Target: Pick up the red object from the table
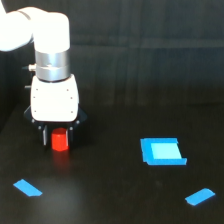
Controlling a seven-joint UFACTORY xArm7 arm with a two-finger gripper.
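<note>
Here's the red object (60, 140), a stubby orange-red block, sitting right between my two dark fingers (45, 136) at the exterior view's left. Its top edge tucks up under my palm, its lower half shows bright between the finger ends, and a faint reddish glow spreads on the table (115, 195) just beneath it. Whether it rests on that dark surface or hangs a touch above it, I can't tell from here.

My gripper (59, 137) points straight down, white boxy body upright, a silver wrist ring above it, and my white arm (35, 27) bending away toward the upper left corner. The jaws stand either side of the red piece, one finger just off its left flank, the other at its right, with a clear gap showing at the left. They look still open around it, but the finger pads are dark against dark and I can't tell if either one touches it.

Out to the exterior view's right, well apart from me, lies a light-blue square patch (162, 151). Farther right and nearer the bottom edge there's a small blue strip (199, 196), and another blue strip (27, 187) lies below me at the lower left, all flat on the black table
</note>
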